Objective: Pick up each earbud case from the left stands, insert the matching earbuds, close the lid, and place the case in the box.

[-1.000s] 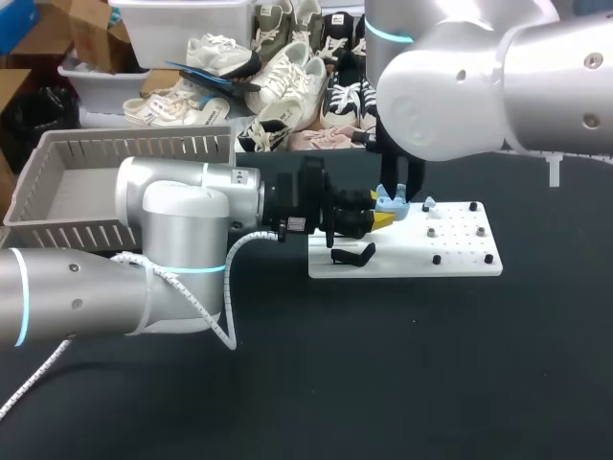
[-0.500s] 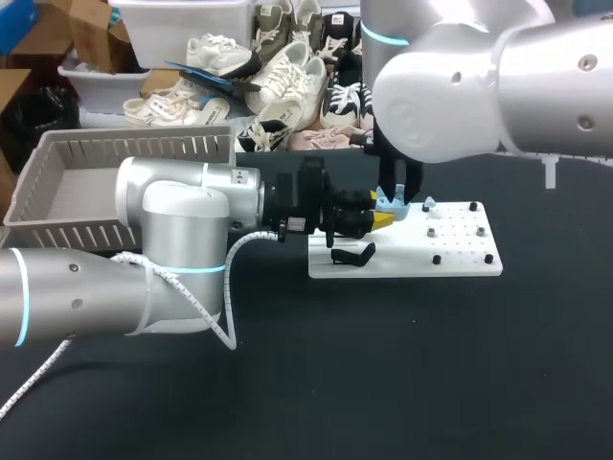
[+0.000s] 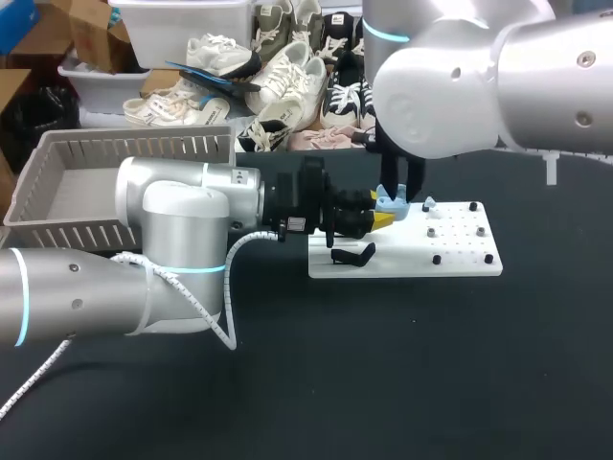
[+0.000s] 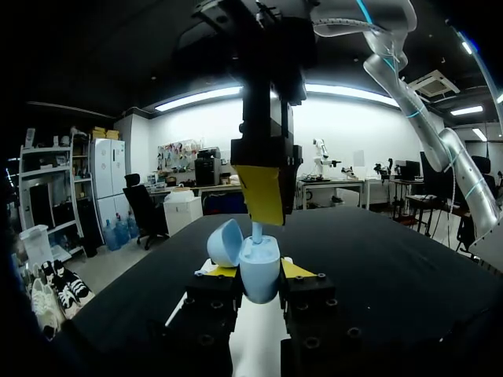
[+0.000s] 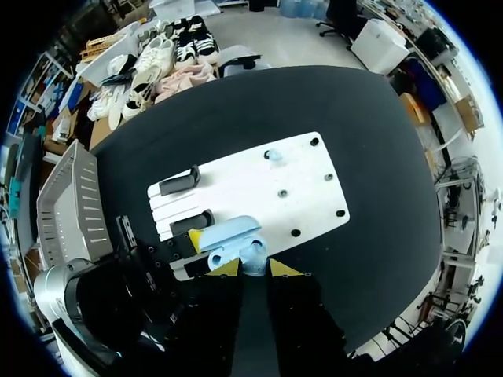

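Hardly anything differs from a second ago: the left gripper (image 4: 259, 272) stays clamped on the pale blue earbud case (image 4: 258, 263), lid (image 4: 224, 242) open, over the white board's (image 3: 460, 259) left end, the right gripper (image 5: 253, 268) directly above. An earbud stem (image 4: 255, 229) shows under its yellow tip, but whether those fingers pinch it I cannot tell. The grey box (image 3: 86, 192) sits well apart, at the table's (image 3: 431, 364) left edge.

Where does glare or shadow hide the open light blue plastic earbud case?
Head view: the open light blue plastic earbud case is evenly lit, partly behind the right gripper. Left wrist view: no glare on it. Right wrist view: no glare on it.
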{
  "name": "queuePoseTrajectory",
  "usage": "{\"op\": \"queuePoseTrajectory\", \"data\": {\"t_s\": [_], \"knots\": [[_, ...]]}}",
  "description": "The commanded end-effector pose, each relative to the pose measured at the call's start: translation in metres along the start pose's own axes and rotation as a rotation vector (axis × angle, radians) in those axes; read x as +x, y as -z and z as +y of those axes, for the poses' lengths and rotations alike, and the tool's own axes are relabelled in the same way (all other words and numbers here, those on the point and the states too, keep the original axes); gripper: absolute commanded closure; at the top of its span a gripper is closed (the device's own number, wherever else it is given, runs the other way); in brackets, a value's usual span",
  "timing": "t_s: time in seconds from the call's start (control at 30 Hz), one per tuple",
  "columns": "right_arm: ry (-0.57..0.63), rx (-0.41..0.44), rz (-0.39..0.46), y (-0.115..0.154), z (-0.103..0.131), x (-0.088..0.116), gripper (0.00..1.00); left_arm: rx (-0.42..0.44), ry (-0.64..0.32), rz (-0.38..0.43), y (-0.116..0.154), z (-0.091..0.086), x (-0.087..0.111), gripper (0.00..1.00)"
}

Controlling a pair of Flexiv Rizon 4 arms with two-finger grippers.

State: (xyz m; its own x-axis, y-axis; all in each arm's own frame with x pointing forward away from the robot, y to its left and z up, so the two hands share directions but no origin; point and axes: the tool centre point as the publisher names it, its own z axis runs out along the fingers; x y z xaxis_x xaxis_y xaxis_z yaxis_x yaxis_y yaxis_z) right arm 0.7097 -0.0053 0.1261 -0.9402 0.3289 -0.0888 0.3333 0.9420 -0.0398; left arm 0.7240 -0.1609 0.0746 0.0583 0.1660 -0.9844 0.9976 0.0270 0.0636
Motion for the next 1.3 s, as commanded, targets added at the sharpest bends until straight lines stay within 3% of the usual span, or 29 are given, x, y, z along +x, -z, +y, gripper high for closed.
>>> {"op": "queuePoseTrajectory", "data": {"t_s": [0.03, 0.8, 0.87, 0.93, 1.3], "knots": [[-0.001, 0.001, 0.004, -0.001, 0.001, -0.001, 1.00, 0.000, -0.001, -0.003, 0.000, 0.000, 0.001, 1.00], [-0.002, 0.007, 0.028, -0.008, 0.002, -0.001, 1.00, 0.000, -0.001, -0.003, 0.000, 0.000, 0.001, 1.00], [-0.002, 0.006, 0.029, -0.008, 0.002, -0.001, 0.79, 0.000, -0.001, -0.003, 0.000, 0.000, 0.001, 1.00], [-0.001, 0.003, 0.029, -0.008, 0.001, -0.001, 0.75, 0.000, -0.001, -0.003, 0.000, 0.000, 0.001, 1.00], [-0.017, -0.023, 0.016, 0.000, -0.010, -0.001, 0.80, 0.000, -0.001, -0.003, 0.000, 0.000, 0.001, 1.00]]}}
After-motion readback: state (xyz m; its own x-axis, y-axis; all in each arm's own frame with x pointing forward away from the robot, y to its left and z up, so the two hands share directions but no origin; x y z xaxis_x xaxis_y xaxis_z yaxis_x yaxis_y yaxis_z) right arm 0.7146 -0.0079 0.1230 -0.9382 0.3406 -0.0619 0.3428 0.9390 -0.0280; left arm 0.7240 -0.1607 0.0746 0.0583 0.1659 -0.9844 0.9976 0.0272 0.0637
